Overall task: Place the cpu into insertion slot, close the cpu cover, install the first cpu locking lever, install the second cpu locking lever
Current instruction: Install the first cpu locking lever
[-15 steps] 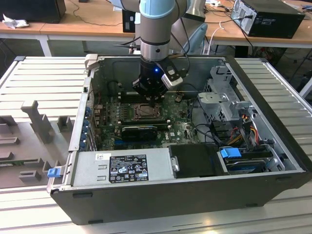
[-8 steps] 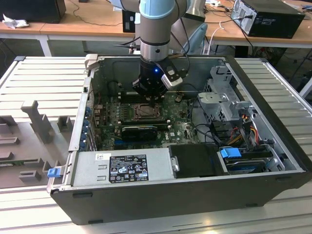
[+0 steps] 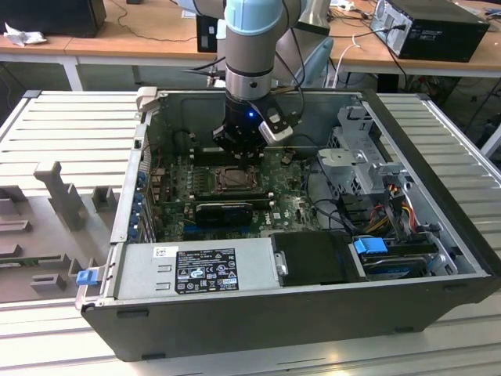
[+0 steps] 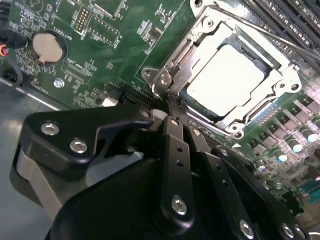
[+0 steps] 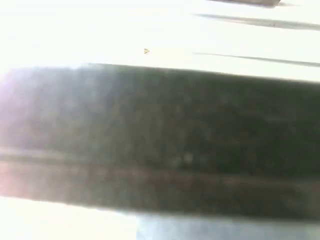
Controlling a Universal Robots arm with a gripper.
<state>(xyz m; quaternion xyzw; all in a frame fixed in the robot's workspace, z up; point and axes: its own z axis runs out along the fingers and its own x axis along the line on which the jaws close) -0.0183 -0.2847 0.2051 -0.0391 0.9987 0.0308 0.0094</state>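
Note:
The cpu [image 4: 225,80] lies flat in the insertion slot [image 3: 232,179], its silver-grey top showing through the window of the cpu cover [image 4: 212,30]. The cover is folded down over it. A thin metal lever rod [image 4: 280,40] runs along the far side of the socket. My gripper [image 4: 170,107] is shut, its black fingers pressed together. Their tips rest at the socket's edge, just by the silvery hinge hook [image 4: 161,80]. In the exterior view the gripper [image 3: 237,150] hangs low inside the open computer case, right over the socket.
A coin battery [image 4: 46,47] sits on the green board beside the gripper. Long black memory slots [image 4: 295,15] lie past the socket. A black graphics card [image 3: 225,210], the power supply [image 3: 196,270], a drive cage [image 3: 360,153] and loose cables [image 3: 329,204] crowd the case.

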